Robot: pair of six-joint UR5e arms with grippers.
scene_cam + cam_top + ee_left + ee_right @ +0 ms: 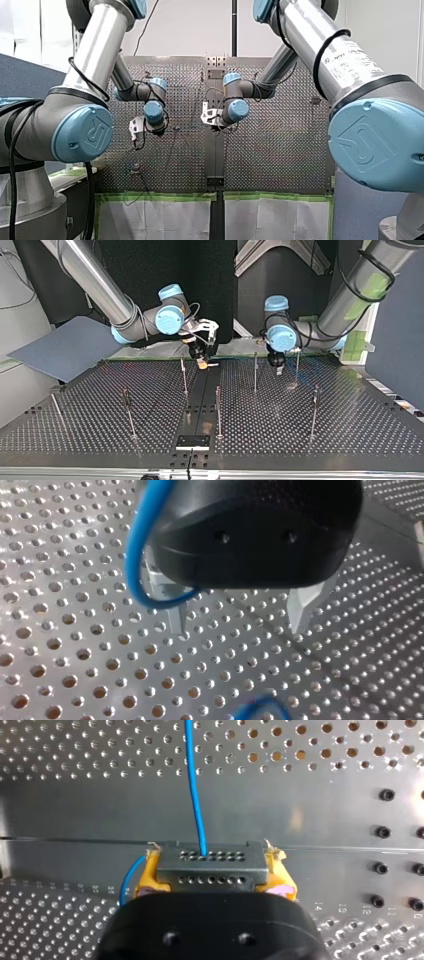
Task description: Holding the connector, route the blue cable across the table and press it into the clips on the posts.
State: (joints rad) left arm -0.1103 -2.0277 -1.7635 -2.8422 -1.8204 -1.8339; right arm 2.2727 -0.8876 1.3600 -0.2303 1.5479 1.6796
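The right hand (202,361) clamps the connector (212,870), upper centre of the top view, blue cable (194,785) trailing. The left hand (240,629) gapes, empty. I'd keep tension, pressing squarely at each post (255,372).

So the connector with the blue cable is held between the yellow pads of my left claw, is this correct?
Not quite. It is my right claw, not the left one, that holds the connector between its yellow pads, and the blue cable runs out of the connector ahead of the claw. The right wrist view shows this.
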